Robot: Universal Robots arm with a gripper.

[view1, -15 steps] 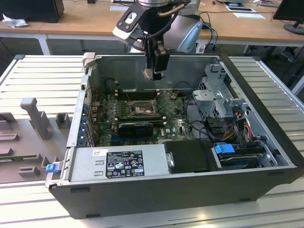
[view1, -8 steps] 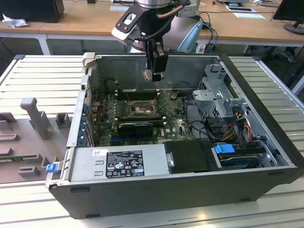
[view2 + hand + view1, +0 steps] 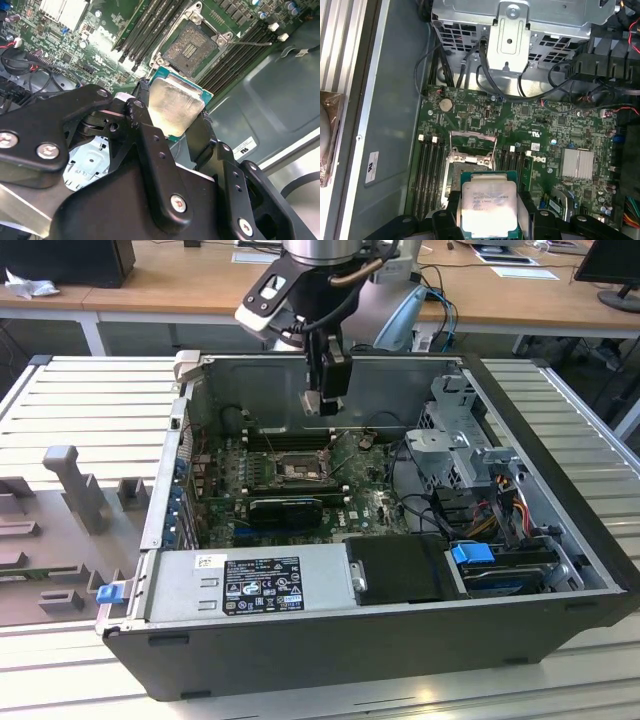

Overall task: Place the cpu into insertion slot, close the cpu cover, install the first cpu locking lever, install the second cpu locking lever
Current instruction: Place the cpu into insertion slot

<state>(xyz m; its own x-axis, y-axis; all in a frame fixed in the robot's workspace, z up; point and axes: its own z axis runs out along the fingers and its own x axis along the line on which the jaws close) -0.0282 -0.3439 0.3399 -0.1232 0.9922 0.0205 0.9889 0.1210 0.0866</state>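
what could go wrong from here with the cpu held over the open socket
1. The gripper pinches the cpu by just two edges; a slip could drop it onto the motherboard.
2. The insertion slot lies open with its contacts bare; a tilted or offset landing might bend them.
3. The memory slots sit close beside the socket, so the gripper could catch on them going down.
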